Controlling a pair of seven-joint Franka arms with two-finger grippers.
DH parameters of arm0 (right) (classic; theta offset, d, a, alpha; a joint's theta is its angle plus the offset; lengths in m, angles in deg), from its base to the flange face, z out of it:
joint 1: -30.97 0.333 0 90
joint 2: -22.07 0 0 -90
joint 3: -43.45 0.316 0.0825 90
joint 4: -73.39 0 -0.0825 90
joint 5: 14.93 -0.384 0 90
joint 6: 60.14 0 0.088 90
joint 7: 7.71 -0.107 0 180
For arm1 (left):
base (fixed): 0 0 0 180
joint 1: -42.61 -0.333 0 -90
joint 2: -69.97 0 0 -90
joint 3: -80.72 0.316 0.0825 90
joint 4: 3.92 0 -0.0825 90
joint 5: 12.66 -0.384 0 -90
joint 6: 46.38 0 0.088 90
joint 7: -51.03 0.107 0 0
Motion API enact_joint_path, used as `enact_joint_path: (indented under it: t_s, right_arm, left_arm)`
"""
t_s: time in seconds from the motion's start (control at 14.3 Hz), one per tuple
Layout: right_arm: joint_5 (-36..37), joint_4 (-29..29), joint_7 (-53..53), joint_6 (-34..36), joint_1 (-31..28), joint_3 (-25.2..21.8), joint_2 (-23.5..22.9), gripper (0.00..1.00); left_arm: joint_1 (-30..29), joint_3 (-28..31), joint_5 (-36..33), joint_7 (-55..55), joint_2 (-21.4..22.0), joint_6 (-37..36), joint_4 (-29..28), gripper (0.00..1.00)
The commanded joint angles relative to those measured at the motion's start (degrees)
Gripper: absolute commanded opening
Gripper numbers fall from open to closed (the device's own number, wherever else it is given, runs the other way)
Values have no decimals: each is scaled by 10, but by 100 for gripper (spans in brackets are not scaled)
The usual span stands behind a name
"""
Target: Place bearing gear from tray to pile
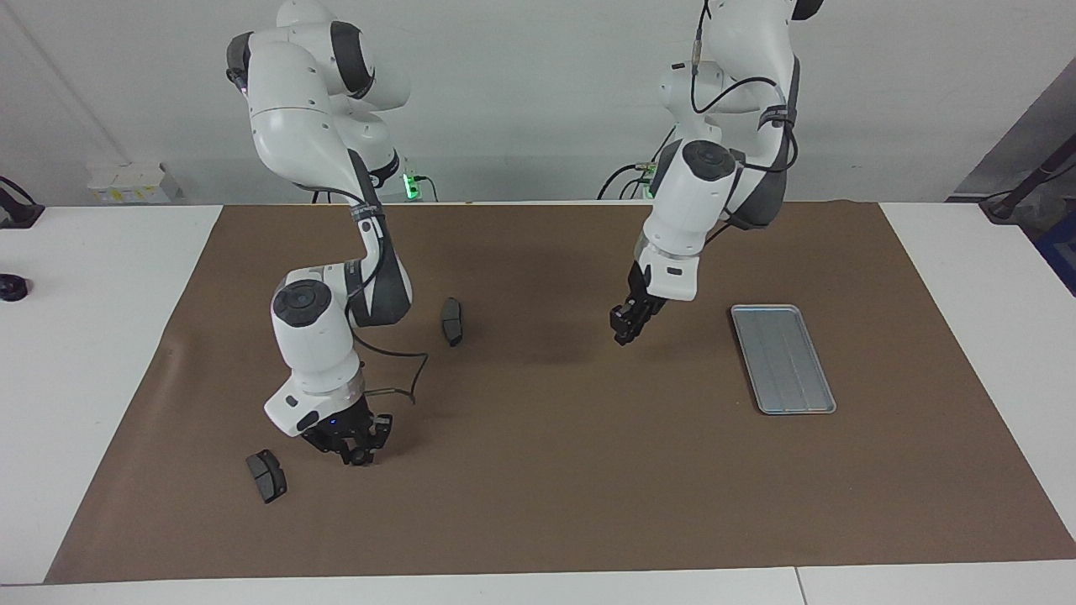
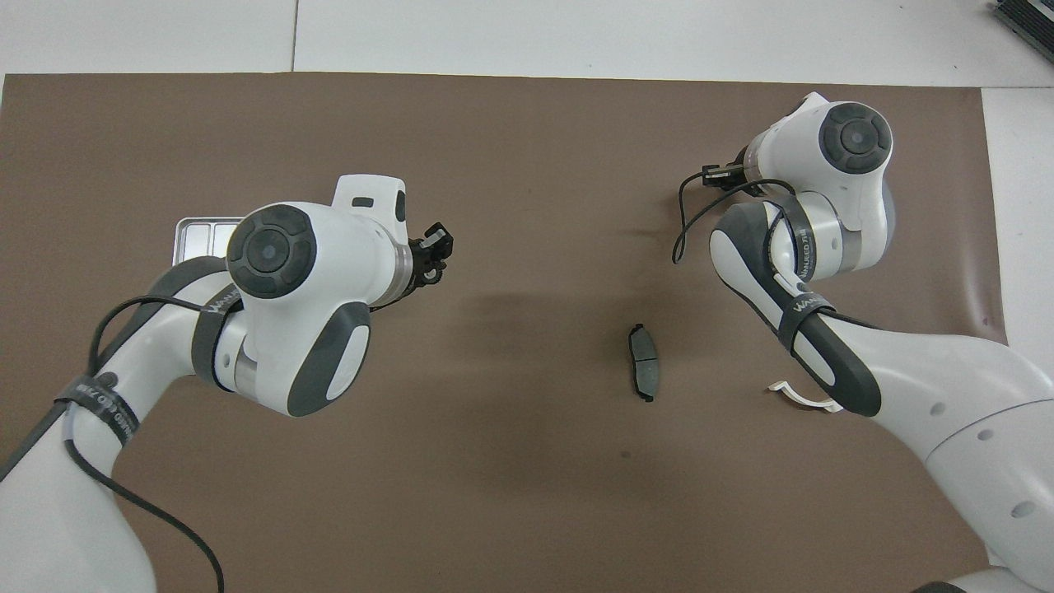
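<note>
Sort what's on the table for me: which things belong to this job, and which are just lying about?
Job:
tray, nothing on it
brake pad, nearer the robots
brake pad, beside the right end effector
left end effector, raised between the tray and the nearer pad

Lying about:
brown mat

Pretty plain setup: a white table [image 1: 101, 353] with a big brown mat [image 1: 538, 470] covering most of it, and a blank white wall [image 1: 521, 92] at the robots' end. Small white box [image 1: 130, 183] sits by that wall, lighting's even and flat.
</note>
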Motion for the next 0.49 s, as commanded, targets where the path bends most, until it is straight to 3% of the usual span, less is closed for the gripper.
enact_joint_path:
  t_s: [0.0,0.07,0.14,0.21,0.28,0.35,0.42]
  right_arm:
    - [2,-2,4,-14,-5,8,-1,51]
    - [2,-2,-6,-14,-4,8,-1,76]
    - [2,-2,-17,-14,-3,8,-1,85]
    - [2,-2,-26,-13,-1,8,-1,90]
    - [3,-2,-33,-13,2,9,-1,95]
    - [3,-1,-42,-11,6,9,-1,95]
    - [3,-1,-52,-8,10,9,-1,95]
  left_arm:
    - [12,-13,-58,-68,-59,53,6,0]
    - [15,-17,-95,-99,-82,85,6,0]
    - [18,-21,-123,-126,-93,105,3,0]
    - [18,-21,-132,-135,-96,107,2,21]
    - [17,-21,-134,-131,-96,104,5,78]
    - [16,-21,-137,-131,-96,91,11,100]
    - [16,-22,-138,-130,-92,67,20,100]
